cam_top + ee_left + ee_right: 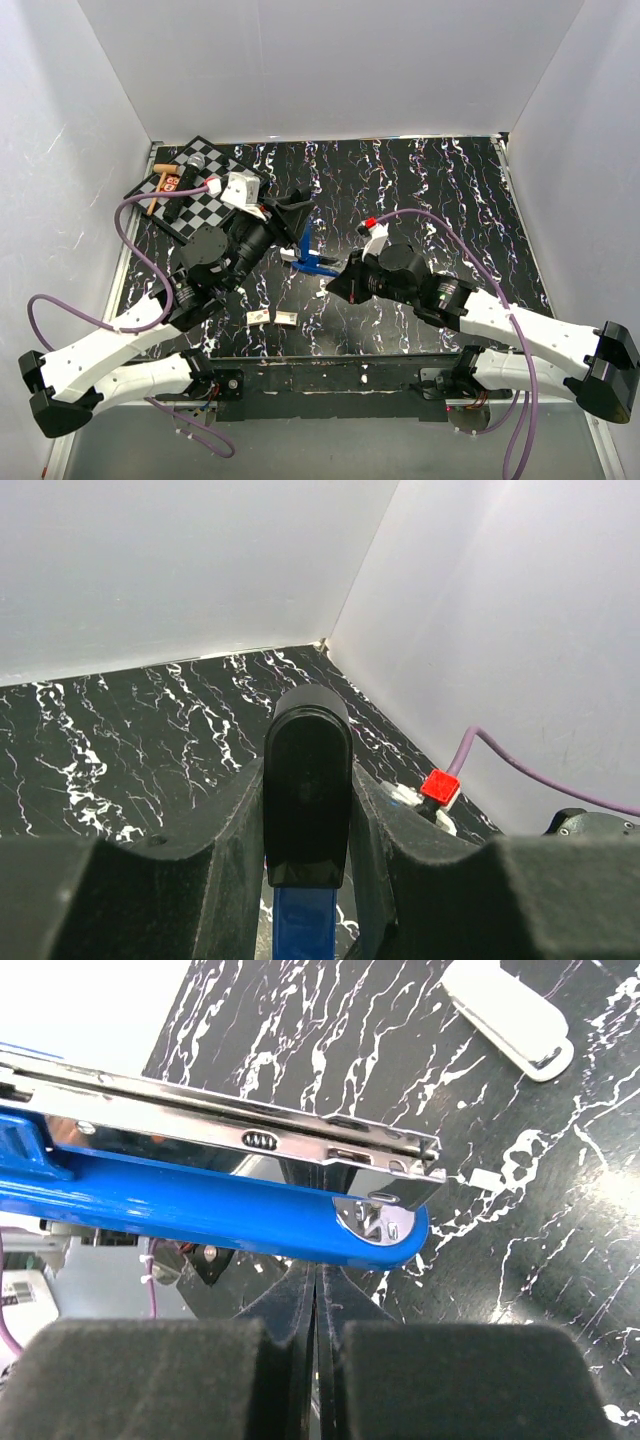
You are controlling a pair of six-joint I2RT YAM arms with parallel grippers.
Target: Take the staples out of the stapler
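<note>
At right wrist only: stapler (200,1210) chrome rail (250,1140) visible

1. The stapler (310,256) is held in the air above the middle of the table (440,190), a little left of centre.
2. The left gripper (296,220) is just behind and left of it, with a finger on either side of the stapler's raised end.
3. The right gripper (338,284) is at its front right, touching the lower end.
4. A board (205,215) lies in the back left corner.
5. Two small blocks (260,317) lie side by side in front of the stapler, near the table's front edge.
</note>
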